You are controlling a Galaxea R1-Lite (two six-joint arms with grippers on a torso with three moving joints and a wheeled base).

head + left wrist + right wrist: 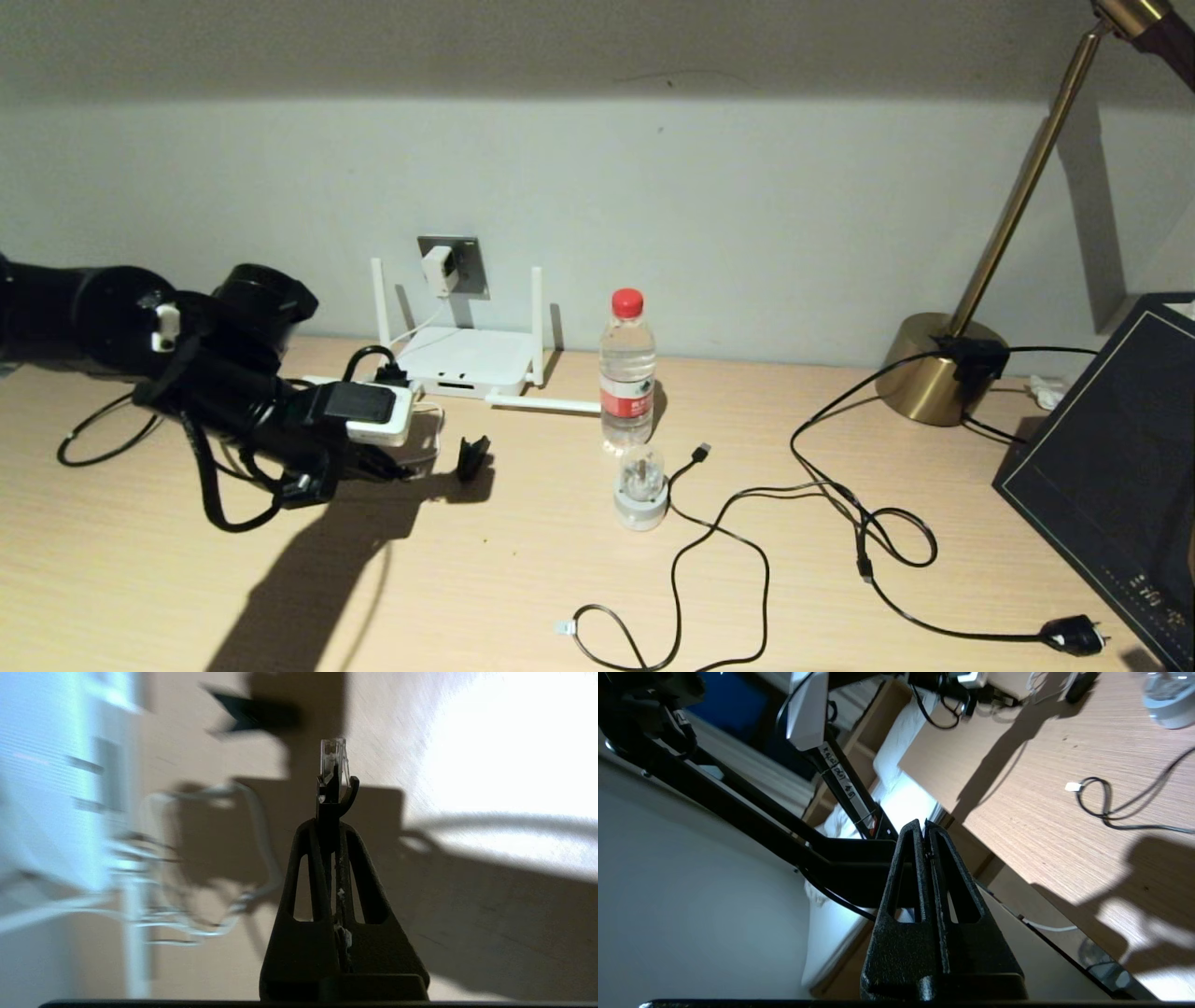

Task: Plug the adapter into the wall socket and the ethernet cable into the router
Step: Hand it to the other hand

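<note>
L gripper [332,794] low over the counter [523,579], clamped on the ethernet cable [333,760] just behind its clear connector, which sticks out past the fingertips. Just beyond it, a black clip [472,457] on the counter. Further back, the router [464,362] by the wall, w/ the adapter [439,270] already in the wall socket [464,265] above it. R gripper [926,833] off the counter edge, fingers together, nothing held.
</note>
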